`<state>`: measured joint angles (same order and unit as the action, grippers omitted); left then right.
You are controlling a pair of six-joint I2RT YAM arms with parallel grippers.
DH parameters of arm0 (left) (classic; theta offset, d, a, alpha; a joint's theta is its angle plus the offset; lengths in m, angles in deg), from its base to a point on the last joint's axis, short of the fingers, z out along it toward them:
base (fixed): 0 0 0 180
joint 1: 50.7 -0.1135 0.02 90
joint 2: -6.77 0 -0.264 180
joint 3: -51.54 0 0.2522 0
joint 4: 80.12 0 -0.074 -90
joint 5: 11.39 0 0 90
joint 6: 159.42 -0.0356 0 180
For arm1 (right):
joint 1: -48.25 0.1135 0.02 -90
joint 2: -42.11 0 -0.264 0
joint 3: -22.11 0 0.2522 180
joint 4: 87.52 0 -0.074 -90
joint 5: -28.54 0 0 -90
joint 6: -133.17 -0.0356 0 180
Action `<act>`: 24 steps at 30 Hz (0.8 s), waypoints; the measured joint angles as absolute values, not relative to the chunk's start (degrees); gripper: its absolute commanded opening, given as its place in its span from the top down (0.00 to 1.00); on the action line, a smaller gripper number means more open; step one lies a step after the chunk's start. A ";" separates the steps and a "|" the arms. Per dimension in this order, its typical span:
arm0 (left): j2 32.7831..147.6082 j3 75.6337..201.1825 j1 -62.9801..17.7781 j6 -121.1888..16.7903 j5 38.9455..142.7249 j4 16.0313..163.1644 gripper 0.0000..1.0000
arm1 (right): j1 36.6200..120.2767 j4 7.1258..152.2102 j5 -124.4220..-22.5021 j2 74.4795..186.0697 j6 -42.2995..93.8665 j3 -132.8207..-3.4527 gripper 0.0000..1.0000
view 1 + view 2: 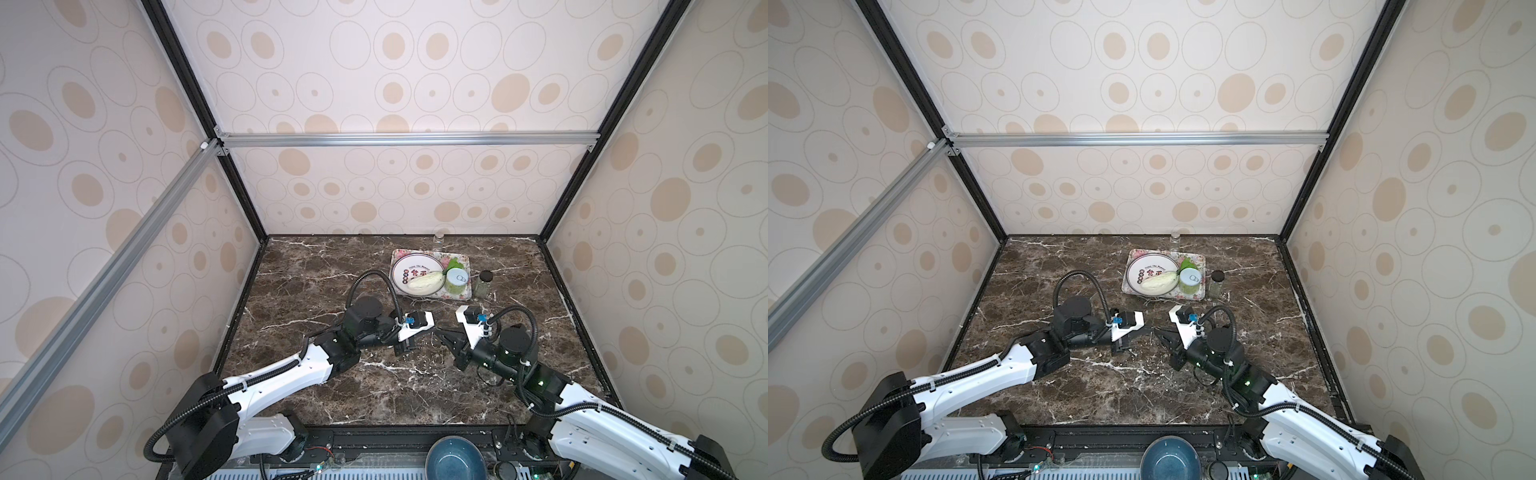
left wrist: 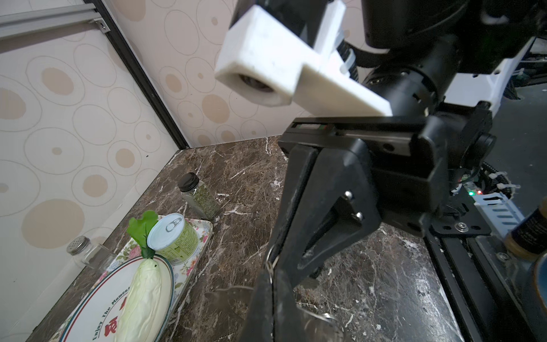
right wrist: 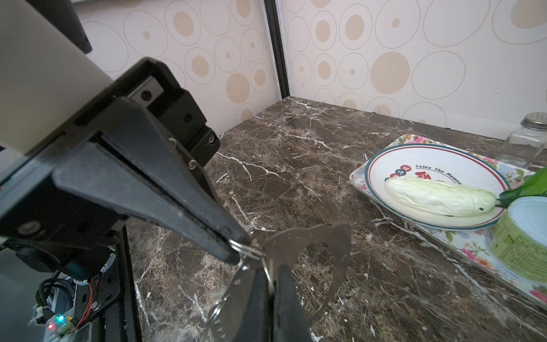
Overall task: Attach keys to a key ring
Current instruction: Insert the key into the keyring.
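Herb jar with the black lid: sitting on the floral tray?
No, the herb jar stands on the marble tabletop beside the floral tray, not on it.

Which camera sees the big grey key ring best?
The right wrist view: the key ring fills the foreground, its crescent shape and rim holes clear. The left wrist view shows only a blurry edge; in both top views it is too small to make out.

Plate (image 3: 429,157), well apart from right gripper (image 3: 270,296): black lettering along inner rim reads "Enjoy The Momen", the rest hidden behind cabbage (image 3: 438,198). Red characters beneath it are partly covered, not legible. Can (image 3: 521,245), also well apart from gripper, touching plate: green label, print too small to read.
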<state>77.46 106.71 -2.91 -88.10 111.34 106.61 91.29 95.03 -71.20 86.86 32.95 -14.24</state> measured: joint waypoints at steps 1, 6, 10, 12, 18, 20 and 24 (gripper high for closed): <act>77.46 106.38 -2.98 -87.81 111.36 107.26 1.00 | 91.23 95.16 -71.44 87.06 32.95 -14.24 1.00; 77.51 105.97 -3.06 -86.68 111.45 109.21 1.00 | 90.88 96.21 -72.07 87.32 32.97 -14.24 1.00; 77.68 105.95 -3.06 -85.98 111.51 110.17 1.00 | 90.62 96.78 -72.16 87.34 32.99 -14.24 1.00; 77.75 105.92 -3.06 -85.69 111.58 110.58 1.00 | 90.55 96.98 -72.14 87.39 32.99 -14.24 1.00; 77.79 105.92 -3.08 -85.50 111.29 110.76 0.96 | 90.55 97.22 -71.99 87.65 32.99 -14.24 1.00; 77.79 105.92 -3.06 -85.52 111.25 110.76 0.88 | 90.55 97.18 -71.83 87.56 32.97 -14.24 1.00; 77.00 105.92 -2.80 -85.58 111.93 112.11 0.74 | 90.16 94.71 -69.98 87.47 32.97 -14.02 1.00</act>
<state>77.00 105.92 -2.80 -85.58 111.93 112.11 90.16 94.71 -69.98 87.47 32.97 -14.02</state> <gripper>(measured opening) 0.204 0.053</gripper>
